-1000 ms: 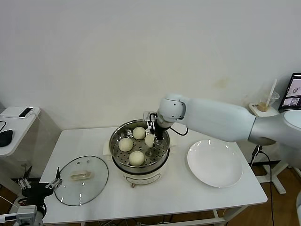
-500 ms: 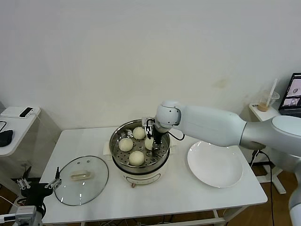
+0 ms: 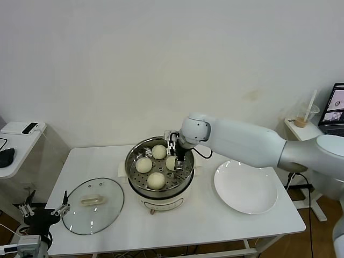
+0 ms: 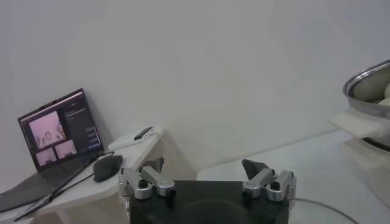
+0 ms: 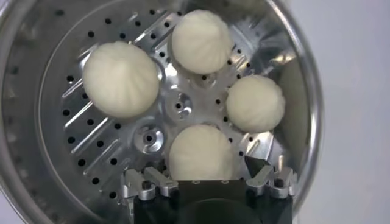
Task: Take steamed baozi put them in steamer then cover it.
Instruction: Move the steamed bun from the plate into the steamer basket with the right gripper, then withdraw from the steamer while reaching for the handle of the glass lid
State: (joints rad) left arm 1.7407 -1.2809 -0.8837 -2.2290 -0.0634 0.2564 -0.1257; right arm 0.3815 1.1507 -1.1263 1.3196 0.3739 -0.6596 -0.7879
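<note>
I see four buns [image 5: 200, 152] in the steamer [image 3: 159, 183]: smooth, cream-white, round, pleated on top, spread over the perforated steel floor, none touching. Steamer sits mid-table on its cream pot base. Right gripper [image 5: 206, 176] hangs just above the right-hand bun, claw released, nothing in it. Glass lid [image 3: 93, 206] lies flat on the table [image 3: 215, 228], near left, off the steamer. White plate [image 3: 245, 186] to the right. Left gripper [image 4: 207, 178] parked low at the near-left corner, fingers spread.
</note>
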